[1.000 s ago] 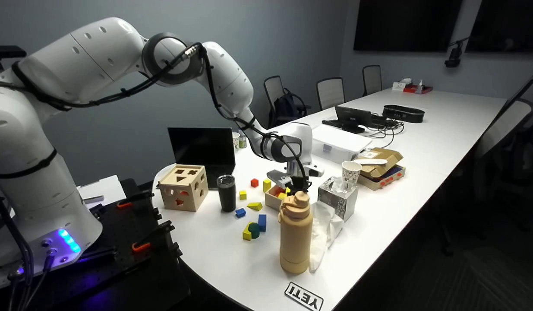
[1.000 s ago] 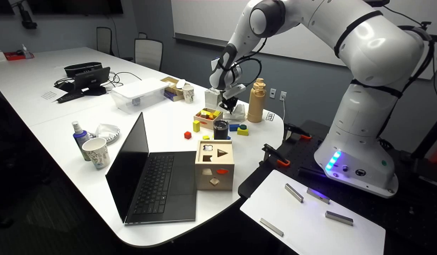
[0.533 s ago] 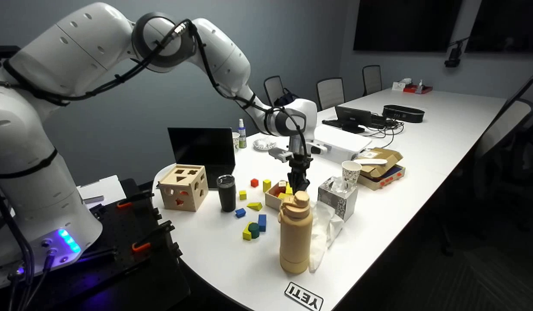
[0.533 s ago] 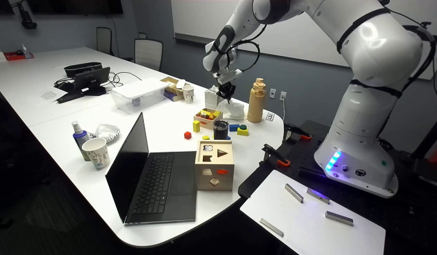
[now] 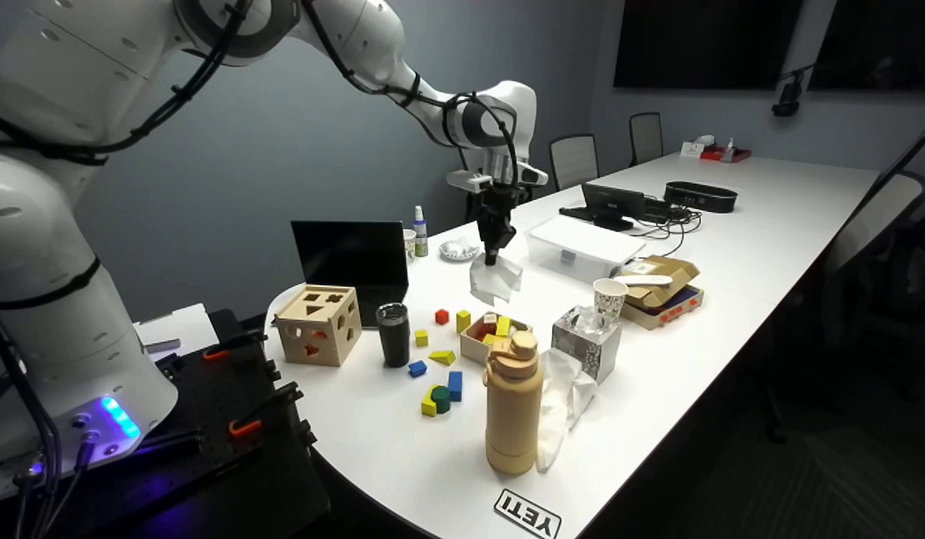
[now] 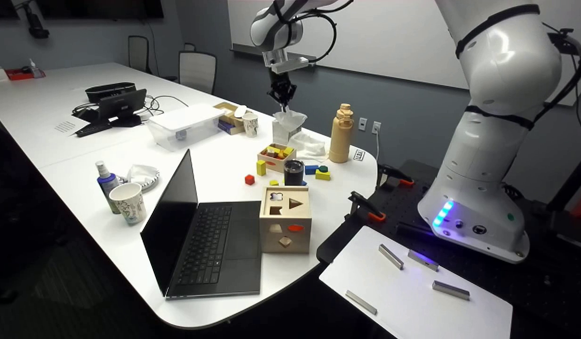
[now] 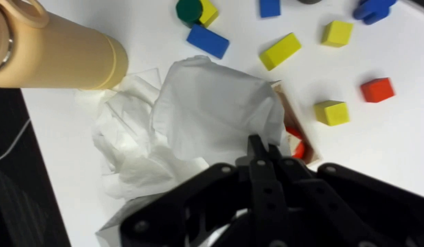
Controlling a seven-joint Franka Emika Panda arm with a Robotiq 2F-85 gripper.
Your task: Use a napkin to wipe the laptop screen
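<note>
My gripper (image 5: 491,259) is shut on a white napkin (image 5: 495,281), which hangs from the fingertips in the air. In an exterior view the gripper (image 6: 284,109) and napkin (image 6: 291,120) appear in front of the tissue box. In the wrist view the gripper (image 7: 265,144) pinches one edge of the napkin (image 7: 215,106), which spreads out and covers most of the block box. The dark, blank laptop screen (image 5: 350,253) stands open at the table's end, apart from the gripper. It also shows in an exterior view (image 6: 170,226), and is out of the wrist view.
A wooden cube (image 5: 318,326) and black tumbler (image 5: 393,335) stand by the laptop. A box of blocks (image 5: 477,346), several loose blocks, a tan bottle (image 5: 513,408), a tissue box (image 5: 586,348) and more crumpled tissue (image 5: 559,397) lie nearby. A spray bottle (image 6: 107,186) and cup (image 6: 128,203) stand behind the screen.
The gripper has risen from low beside the tissues and block box, moving away from the tan bottle. The napkin has come up with it and now hangs clear of the table.
</note>
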